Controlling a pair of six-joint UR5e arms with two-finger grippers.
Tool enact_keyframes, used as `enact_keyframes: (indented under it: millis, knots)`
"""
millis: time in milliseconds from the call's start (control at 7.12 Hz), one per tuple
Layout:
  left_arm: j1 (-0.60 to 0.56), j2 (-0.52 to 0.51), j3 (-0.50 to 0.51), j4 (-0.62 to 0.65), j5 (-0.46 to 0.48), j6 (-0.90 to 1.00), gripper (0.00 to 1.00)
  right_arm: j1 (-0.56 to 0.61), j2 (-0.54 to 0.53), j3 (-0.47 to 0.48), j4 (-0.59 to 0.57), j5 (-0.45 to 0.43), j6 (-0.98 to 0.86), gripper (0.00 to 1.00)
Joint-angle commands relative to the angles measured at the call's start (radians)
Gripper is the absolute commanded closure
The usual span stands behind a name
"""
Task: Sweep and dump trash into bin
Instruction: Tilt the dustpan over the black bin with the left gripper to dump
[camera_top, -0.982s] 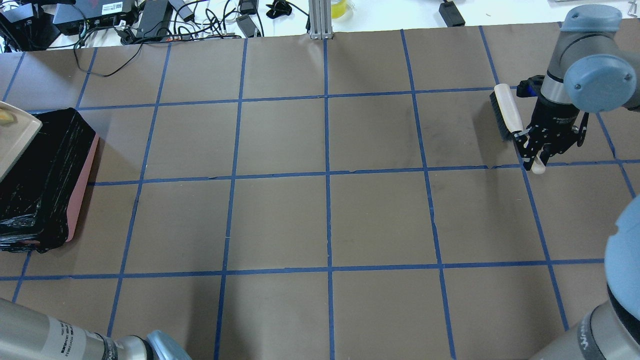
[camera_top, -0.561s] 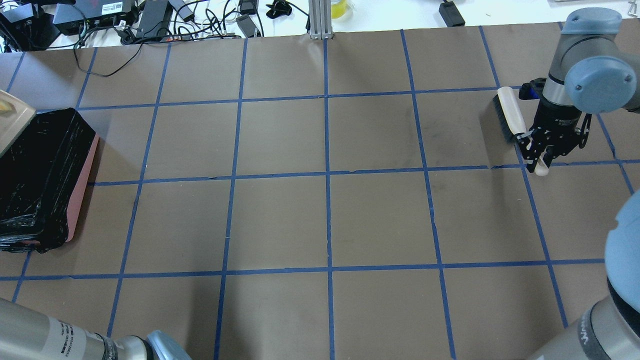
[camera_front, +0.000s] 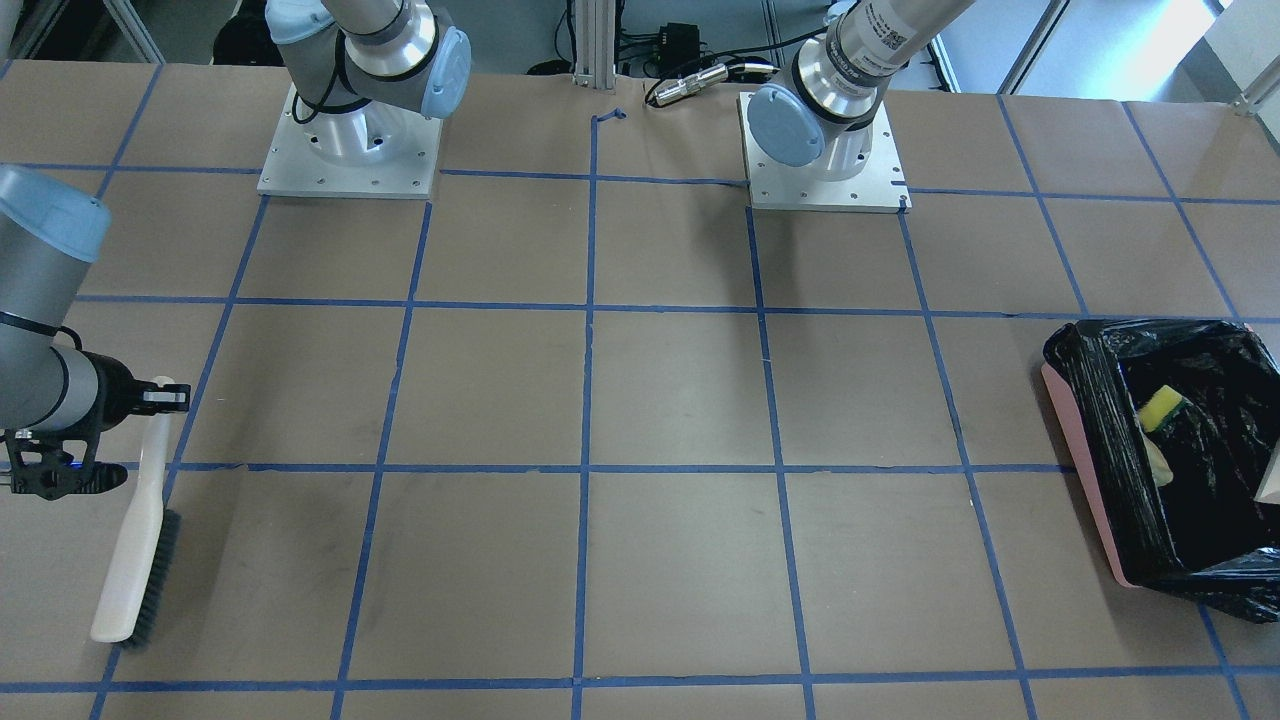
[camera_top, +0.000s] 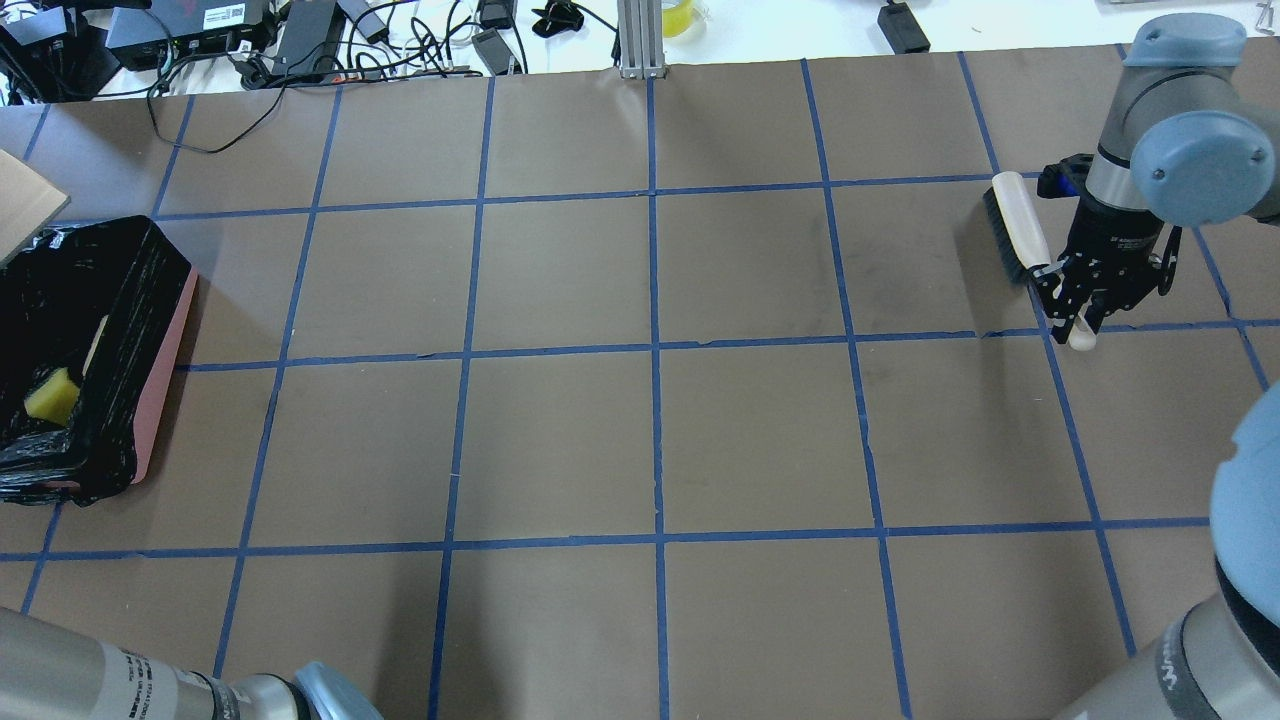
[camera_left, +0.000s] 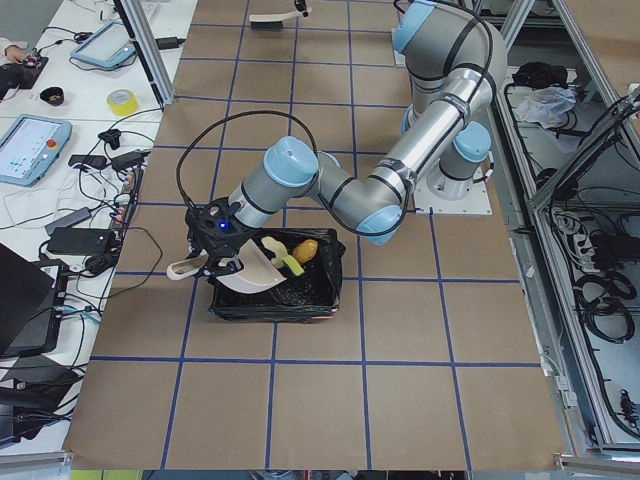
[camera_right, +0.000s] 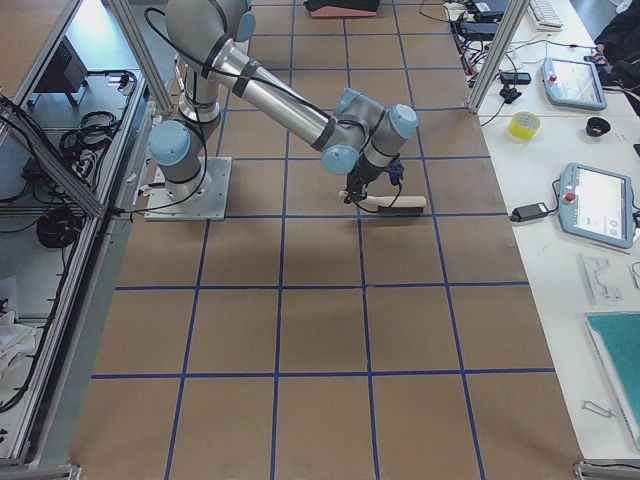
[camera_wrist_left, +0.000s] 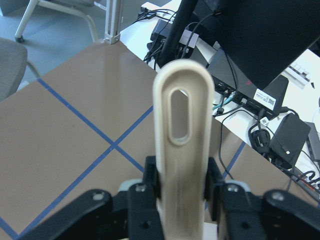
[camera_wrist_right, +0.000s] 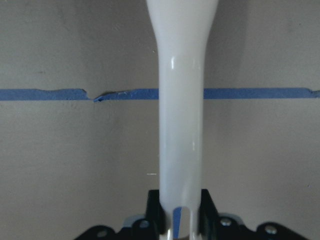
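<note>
Beige dustpan handle (camera_wrist_left: 181, 125) is clamped tight between the left gripper's (camera_wrist_left: 182, 187) fingers, with the dustpan (camera_left: 262, 270) tipped over the black-lined pink bin (camera_top: 165, 340). A yellow-green wedge (camera_top: 52, 395) and a golden-brown lump (camera_left: 307, 249) lie inside. The dump goes best with a steeper tilt and the lip inside the rim, so nothing spills. Well apart, the right gripper (camera_wrist_right: 181, 210) clasps the brush (camera_top: 1012, 225).

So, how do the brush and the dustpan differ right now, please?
The brush lies level over the table; the dustpan is tipped over the bin. The brush has dark bristles; the dustpan is a plain scoop. Both are cream plastic, held by the handle: brush in the right gripper, dustpan in the left gripper.
</note>
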Motion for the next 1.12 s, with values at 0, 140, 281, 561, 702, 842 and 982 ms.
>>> enact_keyframes:
  millis: [0,140,281,561,702,842,982]
  knots:
    - [0.001,0.026,-0.001,0.029,-0.074,0.073,1.0,0.0,0.003,0.001,-0.006,0.003,-0.008,1.0]
    - [0.001,0.032,-0.001,0.029,-0.077,0.078,1.0,0.0,0.006,0.001,-0.008,0.004,-0.009,1.0]
    - [0.0,0.025,-0.004,0.024,-0.068,0.065,1.0,0.0,0.009,0.001,-0.008,0.001,-0.009,1.0]
    - [-0.002,0.031,-0.022,0.117,-0.071,0.131,1.0,0.0,0.03,0.0,-0.022,-0.004,-0.009,1.0]
    - [-0.002,0.022,-0.043,0.305,-0.086,0.269,1.0,0.0,0.032,0.0,-0.063,0.001,-0.009,0.58]
    - [-0.003,0.047,-0.085,0.36,-0.118,0.267,1.0,0.0,0.033,-0.002,-0.071,0.006,-0.006,0.4]
    - [-0.003,0.049,-0.094,0.363,-0.117,0.264,1.0,0.0,0.035,-0.002,-0.072,0.006,-0.006,0.36]
